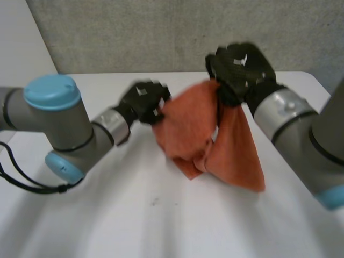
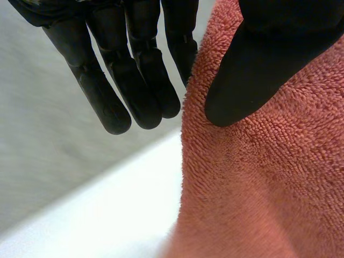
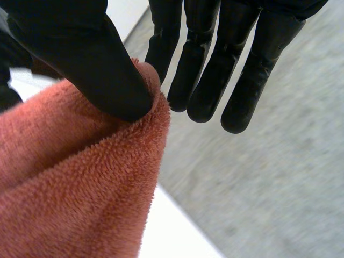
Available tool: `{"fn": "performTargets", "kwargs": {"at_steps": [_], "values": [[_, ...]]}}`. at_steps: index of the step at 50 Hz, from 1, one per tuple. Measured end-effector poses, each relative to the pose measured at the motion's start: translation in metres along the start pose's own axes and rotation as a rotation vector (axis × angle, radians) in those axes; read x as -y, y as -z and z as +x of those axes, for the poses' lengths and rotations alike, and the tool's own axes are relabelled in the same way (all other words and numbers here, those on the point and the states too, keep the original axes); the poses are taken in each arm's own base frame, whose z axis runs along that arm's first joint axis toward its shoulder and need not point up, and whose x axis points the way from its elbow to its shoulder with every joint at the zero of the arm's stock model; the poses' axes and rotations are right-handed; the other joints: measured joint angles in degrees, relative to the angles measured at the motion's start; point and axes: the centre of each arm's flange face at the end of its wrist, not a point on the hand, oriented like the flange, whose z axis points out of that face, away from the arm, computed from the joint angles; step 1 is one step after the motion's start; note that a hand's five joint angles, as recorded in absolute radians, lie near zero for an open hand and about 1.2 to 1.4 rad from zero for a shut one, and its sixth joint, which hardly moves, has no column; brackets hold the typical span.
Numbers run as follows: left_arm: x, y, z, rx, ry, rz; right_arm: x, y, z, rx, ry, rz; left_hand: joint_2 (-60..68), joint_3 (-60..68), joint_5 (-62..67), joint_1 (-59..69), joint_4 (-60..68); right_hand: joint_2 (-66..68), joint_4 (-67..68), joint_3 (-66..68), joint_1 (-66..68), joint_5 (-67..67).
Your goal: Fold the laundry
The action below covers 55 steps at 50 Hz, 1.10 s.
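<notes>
Okay, left arm [image 1: 59,115]: comes in low from the side, grey with light-blue caps, cut off at the frame edge in the head view.
Left hand [image 1: 144,102]: raised off the surface [image 1: 134,215], pinching one upper corner of the orange towel [image 1: 188,123].
Left wrist view: the thumb [image 2: 252,70] lies flat on the pile near the towel's edge. The fingers [image 2: 134,80] hang straight just beside that edge, and the one nearest the cloth slips behind it. From the head camera the back of the hand covers all that.
Towel: hangs between the two hands and sags in the middle. Its bottom folds are bunched and touching the surface, and how it's layered down there is hard to make out.
Right hand [image 1: 239,67]: higher than the left, gripping the other top corner.
Right wrist view: the thumb [image 3: 91,70] squeezes a ridge of cloth against the nearest finger [image 3: 161,48]. The other fingers are straight and free.
Right arm [image 1: 301,129]: runs off the frame edge.
Backdrop: grey wall [image 1: 161,32] behind the surface.
</notes>
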Motion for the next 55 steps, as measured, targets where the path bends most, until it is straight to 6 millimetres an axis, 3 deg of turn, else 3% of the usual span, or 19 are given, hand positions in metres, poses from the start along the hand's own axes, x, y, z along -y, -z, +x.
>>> {"fn": "performTargets", "kwargs": {"at_steps": [6, 9, 12, 16, 18, 19, 21, 23, 25, 26, 27, 30, 34, 37, 38, 41, 43, 46, 55], "values": [[0.069, 0.006, -0.022, 0.268, -0.06, 0.249, 0.027, -0.037, 0.018, -0.118, 0.036, 0.217, 0.08, 0.06, 0.0, 0.0, 0.01, 0.0, 0.01, 0.01, 0.0, 0.0], [0.086, 0.019, -0.02, 0.31, -0.065, 0.31, 0.034, -0.043, 0.02, -0.142, 0.042, 0.287, 0.09, 0.07, 0.0, 0.0, 0.01, 0.0, 0.01, 0.0, 0.0, 0.0], [0.089, 0.033, -0.013, 0.319, -0.063, 0.319, 0.035, -0.045, 0.02, -0.15, 0.045, 0.317, 0.11, 0.08, 0.0, 0.0, 0.01, 0.0, 0.01, 0.0, 0.0, 0.0], [0.078, 0.049, -0.001, 0.309, -0.054, 0.275, 0.027, -0.043, 0.016, -0.139, 0.045, 0.305, 0.14, 0.17, 0.0, 0.0, 0.02, 0.0, 0.01, 0.0, 0.0, 0.0], [0.058, 0.07, 0.013, 0.286, -0.041, 0.2, 0.009, -0.034, 0.006, -0.088, 0.041, 0.21, 0.15, 0.18, 0.0, 0.0, 0.02, 0.0, 0.01, 0.0, 0.0, 0.0], [0.058, 0.07, 0.013, 0.286, -0.041, 0.2, 0.009, -0.034, 0.006, -0.088, 0.041, 0.21, 0.15, 0.18, 0.0, 0.0, 0.02, 0.0, 0.01, 0.0, 0.0, 0.0], [0.033, 0.091, 0.03, 0.253, -0.027, 0.108, -0.013, -0.021, -0.007, -0.013, 0.044, 0.074, 0.16, 0.18, 0.0, 0.0, 0.02, 0.0, 0.02, 0.0, 0.0, 0.09], [0.026, 0.096, 0.035, 0.243, -0.023, 0.083, -0.018, -0.018, -0.01, 0.006, 0.046, 0.036, 0.16, 0.18, 0.0, 0.0, 0.02, 0.0, 0.01, 0.0, 0.0, 0.1], [0.005, 0.113, 0.05, 0.207, -0.012, -0.003, -0.04, -0.001, -0.021, 0.083, 0.057, -0.122, 0.16, 0.18, 0.0, 0.0, 0.03, 0.0, 0.01, 0.0, 0.0, 0.14], [0.005, 0.113, 0.05, 0.207, -0.012, -0.003, -0.04, -0.001, -0.021, 0.083, 0.057, -0.122, 0.16, 0.18, 0.0, 0.0, 0.03, 0.0, 0.01, 0.0, 0.0, 0.14], [-0.007, 0.121, 0.059, 0.186, -0.005, -0.059, -0.044, 0.002, -0.023, 0.098, 0.06, -0.155, 0.17, 0.18, 0.0, 0.0, 0.05, 0.0, 0.01, 0.0, 0.0, 0.15], [-0.027, 0.136, 0.07, 0.149, 0.012, -0.197, -0.069, 0.023, -0.031, 0.184, 0.074, -0.379, -0.54, -0.42, -0.02, -0.08, -0.47, 0.0, 0.02, 0.0, 0.0, 0.15], [-0.037, 0.146, 0.076, 0.125, 0.026, -0.313, -0.077, 0.028, -0.033, 0.201, 0.077, -0.445, -9.55, -8.84, -5.0, -6.05, -9.06, 0.0, 0.02, 0.0, 0.0, 0.15], [-0.036, 0.147, 0.076, 0.119, 0.031, -0.349, -0.08, 0.029, -0.033, 0.202, 0.077, -0.468, -16.51, -15.89, -12.28, -14.14, -16.26, 0.0, 0.02, 0.0, 0.0, 0.15], [-0.032, 0.145, 0.075, 0.121, 0.031, -0.349, -0.082, 0.03, -0.034, 0.201, 0.075, -0.471, -24.52, -23.31, -19.94, -21.95, -23.87, 0.0, 0.02, 0.0, -0.01, 0.19], [-0.023, 0.139, 0.07, 0.131, 0.028, -0.326, -0.084, 0.031, -0.035, 0.201, 0.075, -0.471, -31.63, -30.9, -27.58, -28.85, -31.27, -7.77, -8.37, -8.04, -5.24, -6.29], [-0.012, 0.129, 0.062, 0.149, 0.023, -0.286, -0.087, 0.033, -0.036, 0.201, 0.077, -0.469, -34.66, -33.83, -30.83, -31.25, -34.44, -29.87, -30.68, -30.21, -22.55, -27.83], [0.002, 0.116, 0.049, 0.175, 0.011, -0.231, -0.091, 0.038, -0.038, 0.203, 0.082, -0.465, -36.73, -36.03, -33.13, -32.99, -36.75, -40.33, -41.21, -40.7, -30.85, -38.55], [0.013, 0.08, 0.017, 0.135, -0.084, -0.165, -0.093, 0.052, -0.038, 0.177, 0.094, -0.426, -39.82, -38.88, -36.27, -35.8, -39.9, -45.55, -48.19, -47.27, -36.19, -45.73]]}}
